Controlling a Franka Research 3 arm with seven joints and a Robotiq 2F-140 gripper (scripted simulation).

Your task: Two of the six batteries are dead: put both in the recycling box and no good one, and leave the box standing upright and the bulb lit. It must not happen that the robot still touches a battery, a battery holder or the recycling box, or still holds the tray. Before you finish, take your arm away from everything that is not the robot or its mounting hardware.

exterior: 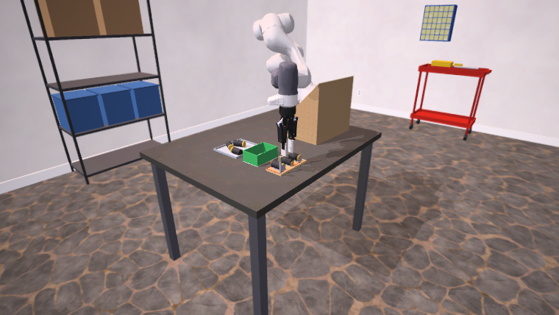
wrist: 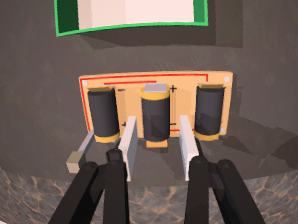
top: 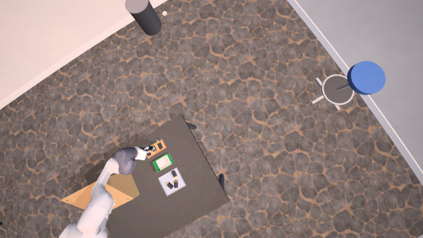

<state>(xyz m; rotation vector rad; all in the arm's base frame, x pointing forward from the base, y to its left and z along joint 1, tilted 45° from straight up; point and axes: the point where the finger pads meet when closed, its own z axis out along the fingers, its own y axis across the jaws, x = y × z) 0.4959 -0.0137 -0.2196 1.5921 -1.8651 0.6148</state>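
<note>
The orange circuit board (top: 156,151) (exterior: 293,165) (wrist: 227,90) holds three dark batteries, left (wrist: 104,114), middle (wrist: 156,117) and right (wrist: 209,112) in the wrist view. My gripper (exterior: 287,151) (wrist: 158,127) is partly open, fingers pointing down on either side of the middle battery's lower half, with gaps on both sides. The green recycling box (top: 155,167) (exterior: 252,157) (wrist: 67,15) stands upright; no battery shows in it. The pale tray (top: 181,183) (exterior: 223,150) holds three batteries (top: 174,173) (top: 169,185) (top: 175,183). I cannot make out whether a bulb is lit.
A grey lever with a tan block (wrist: 76,162) stands out at the board's left corner in the wrist view. A tall brown panel (exterior: 334,111) stands on the table (exterior: 195,168) behind the gripper. The board lies near one table edge, with the box between board and tray.
</note>
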